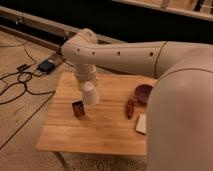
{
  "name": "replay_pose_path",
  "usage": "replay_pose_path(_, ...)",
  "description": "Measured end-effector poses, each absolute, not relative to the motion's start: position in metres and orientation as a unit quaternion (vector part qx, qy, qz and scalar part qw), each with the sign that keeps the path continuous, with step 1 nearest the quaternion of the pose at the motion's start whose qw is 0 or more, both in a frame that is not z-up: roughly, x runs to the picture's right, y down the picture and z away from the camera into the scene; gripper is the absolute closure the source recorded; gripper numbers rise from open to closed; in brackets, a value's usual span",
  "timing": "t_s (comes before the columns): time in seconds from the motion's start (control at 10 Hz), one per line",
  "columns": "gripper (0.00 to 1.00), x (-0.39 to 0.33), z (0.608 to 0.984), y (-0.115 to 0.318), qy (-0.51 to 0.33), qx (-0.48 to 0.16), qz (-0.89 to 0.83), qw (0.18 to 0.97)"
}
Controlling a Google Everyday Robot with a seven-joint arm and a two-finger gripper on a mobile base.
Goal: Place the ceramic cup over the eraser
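Note:
The white ceramic cup (90,94) hangs under my gripper (86,80), which is shut on its upper part. The cup is well above the wooden table (100,130), slightly right of and behind the eraser. The eraser (78,108) is a small dark block with an orange-tinted face, standing upright on the table's left half. The cup's lower rim is close to the eraser's top right corner, apart from it. My arm reaches in from the right across the table's back.
A purple bowl (144,92), a reddish-brown elongated object (130,108) and a flat beige block (141,123) sit on the table's right side. Cables and a black box (46,65) lie on the floor to the left.

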State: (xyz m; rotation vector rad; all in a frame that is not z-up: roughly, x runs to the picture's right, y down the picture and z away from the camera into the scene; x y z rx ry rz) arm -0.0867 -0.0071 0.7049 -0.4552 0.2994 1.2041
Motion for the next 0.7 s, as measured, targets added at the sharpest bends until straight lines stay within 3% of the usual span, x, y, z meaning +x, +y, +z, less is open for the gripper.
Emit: replay_pose_path(0.7, 1.00, -0.133, 0.694, 0.009, 0.097, -0.231, 0.529, 0.811)
